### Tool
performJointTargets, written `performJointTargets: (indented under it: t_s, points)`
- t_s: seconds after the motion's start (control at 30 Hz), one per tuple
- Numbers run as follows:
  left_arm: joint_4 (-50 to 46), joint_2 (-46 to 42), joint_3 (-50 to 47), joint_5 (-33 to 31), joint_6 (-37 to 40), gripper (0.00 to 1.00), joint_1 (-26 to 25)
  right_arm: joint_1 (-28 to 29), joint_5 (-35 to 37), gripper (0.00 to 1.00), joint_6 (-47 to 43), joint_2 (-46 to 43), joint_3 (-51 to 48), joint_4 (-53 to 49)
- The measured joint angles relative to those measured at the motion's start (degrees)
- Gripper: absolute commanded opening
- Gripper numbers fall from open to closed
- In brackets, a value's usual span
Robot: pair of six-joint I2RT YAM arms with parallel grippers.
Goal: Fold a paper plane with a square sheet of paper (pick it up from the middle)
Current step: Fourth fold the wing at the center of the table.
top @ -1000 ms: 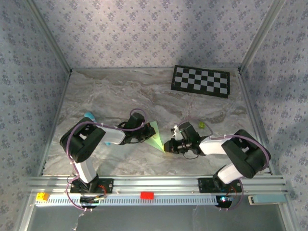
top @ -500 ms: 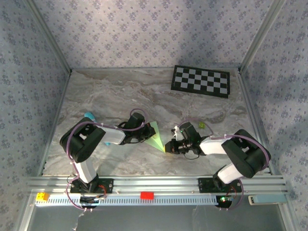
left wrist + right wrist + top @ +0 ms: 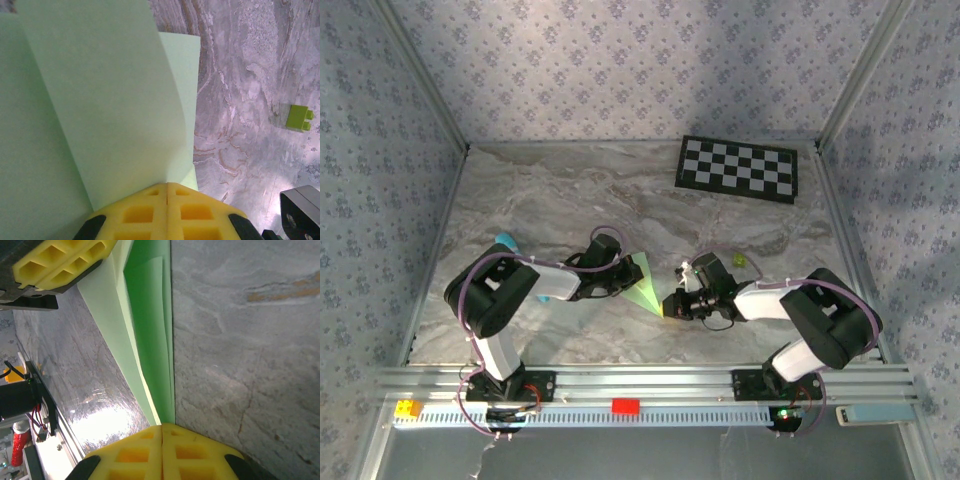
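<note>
Marble-patterned table (image 3: 570, 190) carries a black-and-white checkerboard (image 3: 738, 167) at its 1 o'clock corner, well apart from the arms. Folded mint-green paper (image 3: 642, 282) sits just toward 6 o'clock from centre, held between both arms. The left gripper (image 3: 166, 192) pinches its wide 9 o'clock side, and the right gripper (image 3: 161, 432) is clamped on the pointed 4 o'clock tip. A cyan stick (image 3: 505, 241) lies beneath the left arm, a lime block (image 3: 740, 260) at 2 o'clock of the right gripper.
</note>
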Motion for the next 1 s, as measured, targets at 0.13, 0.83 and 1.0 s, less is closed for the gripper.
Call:
performJointTargets:
  t_s: [0.13, 0.83, 1.0]
  points:
    - [0.02, 0.0, 0.0, 0.0, 0.0, 0.02, 0.0, -0.07, -0.07, 0.09, 0.0, 0.0, 0.0, 0.0]
    - [0.02, 0.0, 0.0, 0.0, 0.02, 0.02, 0.0, -0.7, -1.14, 0.28, 0.0, 0.39, 6.32, -6.58]
    - [0.02, 0.0, 0.0, 0.0, 0.02, 0.02, 0.0, -0.7, -1.49, 0.28, 0.0, 2.62, 8.26, -6.58]
